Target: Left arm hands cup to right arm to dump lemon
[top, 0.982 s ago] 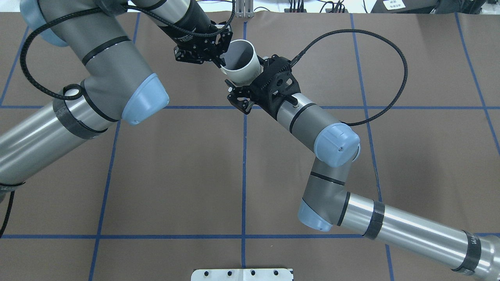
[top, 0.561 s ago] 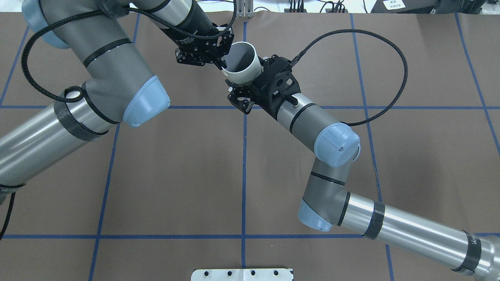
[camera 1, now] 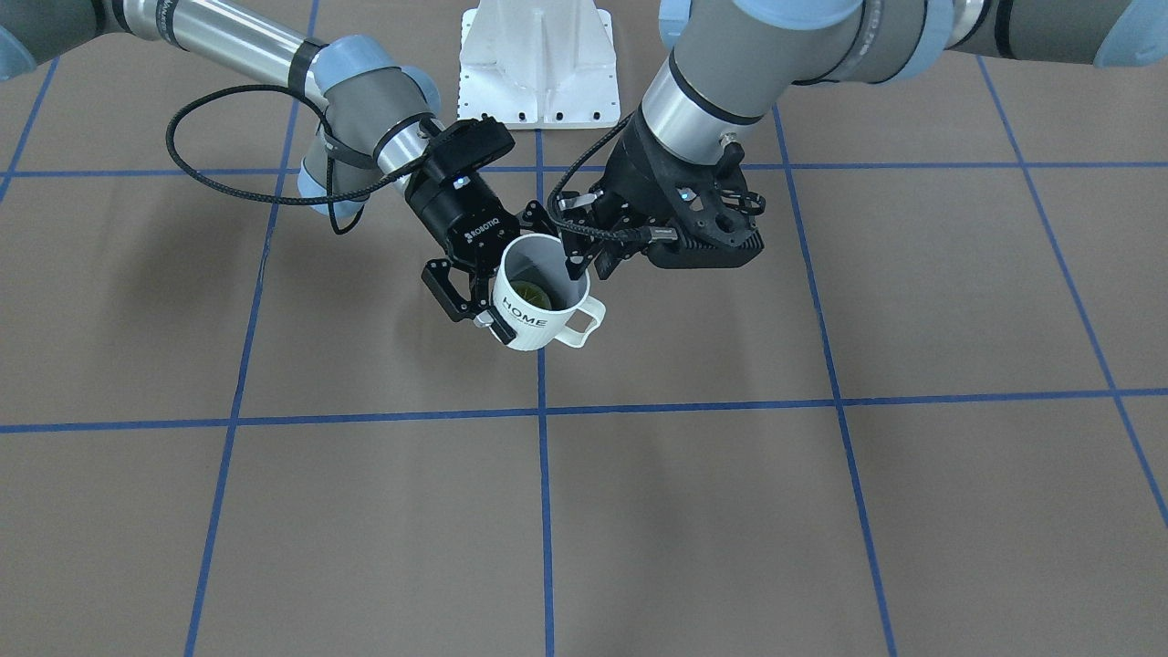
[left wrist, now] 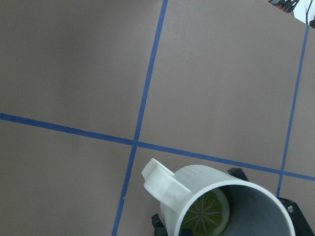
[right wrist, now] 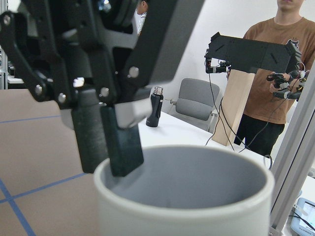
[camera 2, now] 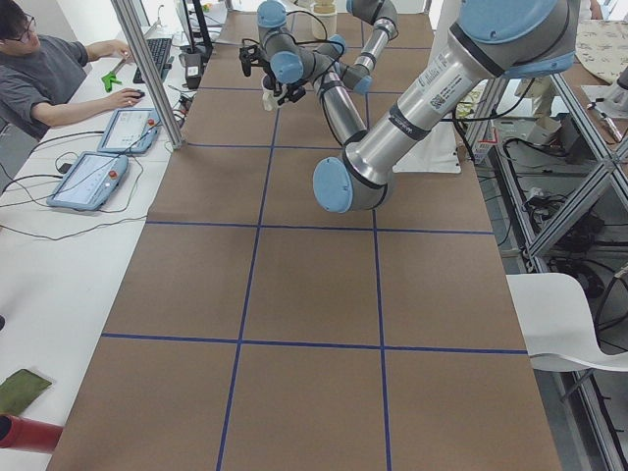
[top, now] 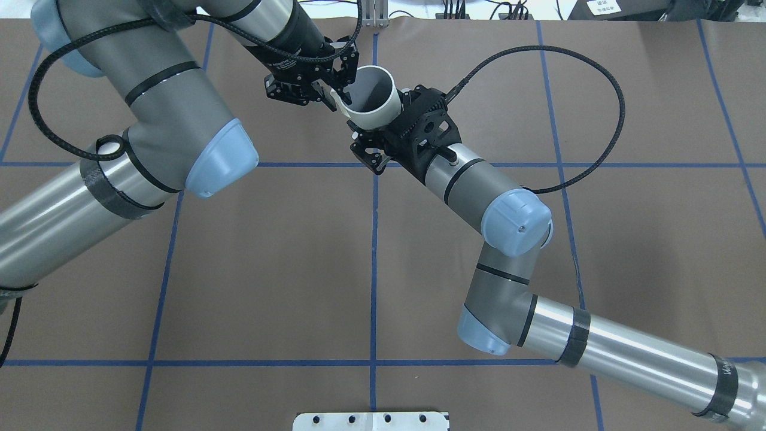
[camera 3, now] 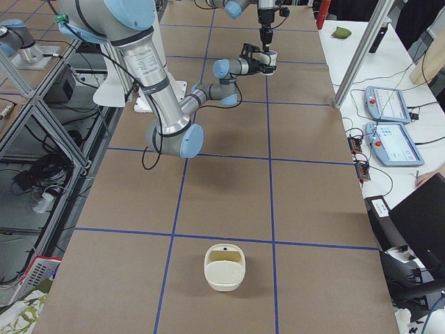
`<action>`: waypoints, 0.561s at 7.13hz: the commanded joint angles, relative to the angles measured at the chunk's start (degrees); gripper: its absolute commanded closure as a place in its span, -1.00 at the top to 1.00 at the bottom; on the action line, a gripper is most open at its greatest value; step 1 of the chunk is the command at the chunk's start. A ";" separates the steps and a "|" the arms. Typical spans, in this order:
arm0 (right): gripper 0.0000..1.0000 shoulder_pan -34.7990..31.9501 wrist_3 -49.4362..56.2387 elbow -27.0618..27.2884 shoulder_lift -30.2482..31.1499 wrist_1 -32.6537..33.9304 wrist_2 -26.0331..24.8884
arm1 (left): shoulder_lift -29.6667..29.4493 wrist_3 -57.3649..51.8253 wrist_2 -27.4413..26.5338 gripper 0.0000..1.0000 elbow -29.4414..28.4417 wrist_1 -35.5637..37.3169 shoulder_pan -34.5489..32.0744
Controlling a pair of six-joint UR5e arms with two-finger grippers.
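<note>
The white "HOME" cup (camera 1: 538, 321) hangs above the table between both grippers, handle towards the robot's left. The lemon (camera 1: 531, 292) lies inside it and also shows in the left wrist view (left wrist: 206, 214). My left gripper (camera 1: 584, 258) is opening at the cup's rim, one finger (right wrist: 123, 147) inside the cup and one outside. My right gripper (camera 1: 497, 274) straddles the cup's body from the side, pads against its wall. In the overhead view the cup (top: 372, 102) sits between the left gripper (top: 332, 84) and the right gripper (top: 374, 134).
A white mount plate (camera 1: 538, 64) sits at the robot's base. A white basket (camera 3: 224, 266) stands on the table far towards the robot's right end. Operators, tablets (camera 2: 93, 177) and metal posts (camera 2: 147, 69) line the far side.
The cup has turned slightly, so its handle now shows beside the left gripper in the overhead view. The left gripper shifted a little. The right arm has barely moved.
</note>
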State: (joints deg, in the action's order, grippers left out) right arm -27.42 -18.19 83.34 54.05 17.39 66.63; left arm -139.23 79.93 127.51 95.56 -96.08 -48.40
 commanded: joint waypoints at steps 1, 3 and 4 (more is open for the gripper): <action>-0.19 0.00 0.00 0.07 0.27 0.02 -0.01 | 0.10 -1.08 0.46 1.00 0.42 0.02 -1.07; -0.19 -0.26 -0.43 0.24 0.53 -0.24 -0.01 | 0.62 -5.54 0.63 1.00 0.50 2.89 -3.97; -0.28 -1.40 -1.05 0.42 0.88 -0.33 -0.01 | 1.06 -10.96 0.63 1.00 1.55 8.05 -5.46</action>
State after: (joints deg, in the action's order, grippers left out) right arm -27.89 -18.61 83.57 54.60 17.21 66.62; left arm -138.66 74.24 128.11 96.29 -92.82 -52.08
